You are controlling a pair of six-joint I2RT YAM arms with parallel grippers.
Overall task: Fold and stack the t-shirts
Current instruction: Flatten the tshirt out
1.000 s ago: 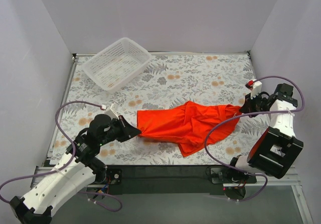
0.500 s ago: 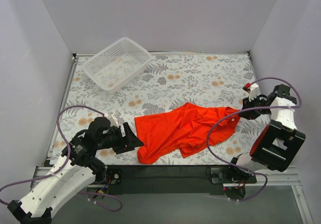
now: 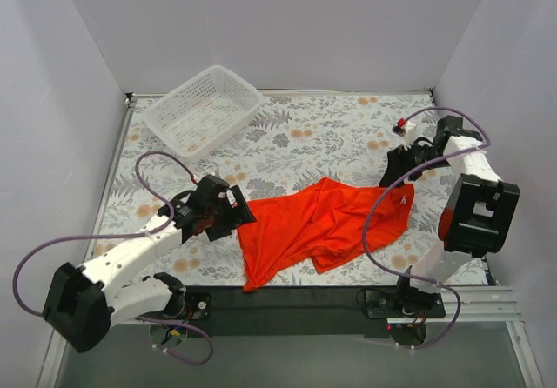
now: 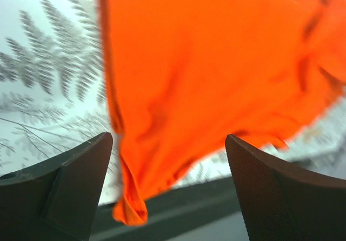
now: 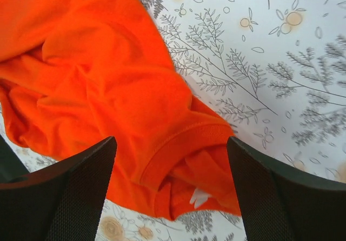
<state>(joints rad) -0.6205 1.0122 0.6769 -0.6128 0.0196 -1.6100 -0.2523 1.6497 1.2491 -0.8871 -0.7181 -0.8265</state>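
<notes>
We see the left gripper (image 4: 168,141) with its two dark fingers (image 4: 75,187) spread wide and nothing pinched between them. Through the gap shows the t-shirt (image 3: 324,221), a limp orange-red fold that narrows to a bunched tip close to the dark front edge. From above, this gripper sits right at the shirt's left edge, over the near-left part of the floral-patterned table (image 3: 331,127).

The right gripper (image 5: 170,141) is likewise spread apart and grips nothing. Between its fingers we look down on a sleeve (image 5: 184,149) with a stitched hem, and a small white tag (image 5: 199,198) peeks out just below it. From above, that gripper is at the shirt's far-right corner; we cannot tell whether it touches the cloth.

The t-shirt lies crumpled and unfolded across the near middle of the table, between the two grippers, with one corner trailing toward the front edge. A white lattice basket (image 3: 204,110) stands in the far-left corner, well apart from the shirt.
</notes>
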